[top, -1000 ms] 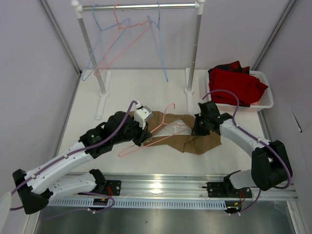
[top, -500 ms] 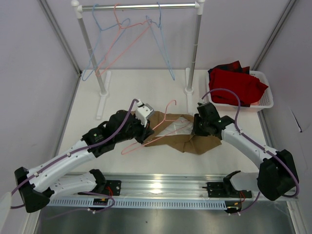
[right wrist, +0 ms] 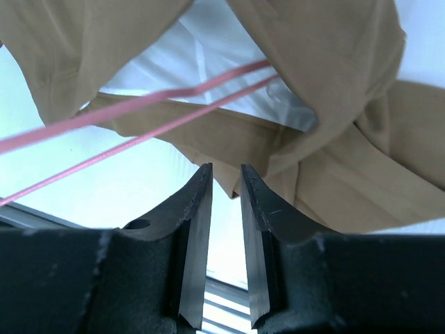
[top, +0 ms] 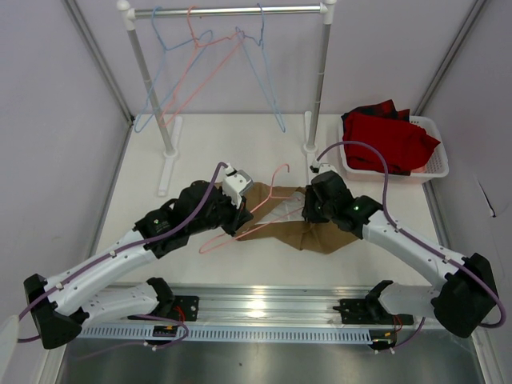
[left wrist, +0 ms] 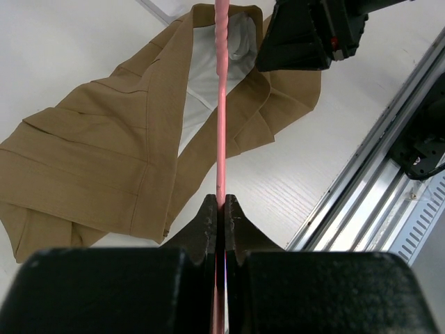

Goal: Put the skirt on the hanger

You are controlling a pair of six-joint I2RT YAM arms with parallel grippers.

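Note:
The tan-brown skirt [top: 324, 236] lies crumpled on the table, its pale lining showing at the open waist [left wrist: 208, 69]. The salmon-pink hanger [top: 274, 182] lies slanted over the skirt's left part, hook pointing away. My left gripper [top: 238, 211] is shut on one of the hanger's wires [left wrist: 221, 125], just left of the skirt [left wrist: 97, 160]. My right gripper [top: 307, 210] hovers over the middle of the skirt [right wrist: 334, 174], next to the hanger's wires [right wrist: 139, 118]. Its jaws stand slightly apart with nothing between them.
A clothes rack [top: 232, 11] at the back carries light blue hangers [top: 264, 72] and another pink one [top: 200, 72]. A white basket [top: 436, 160] with red cloth [top: 388, 140] sits at the right. An aluminium rail [top: 264, 304] runs along the near edge.
My right arm has raised its gripper a little over the skirt and turned it. My left gripper shifted the hanger slightly away at first, then held still.

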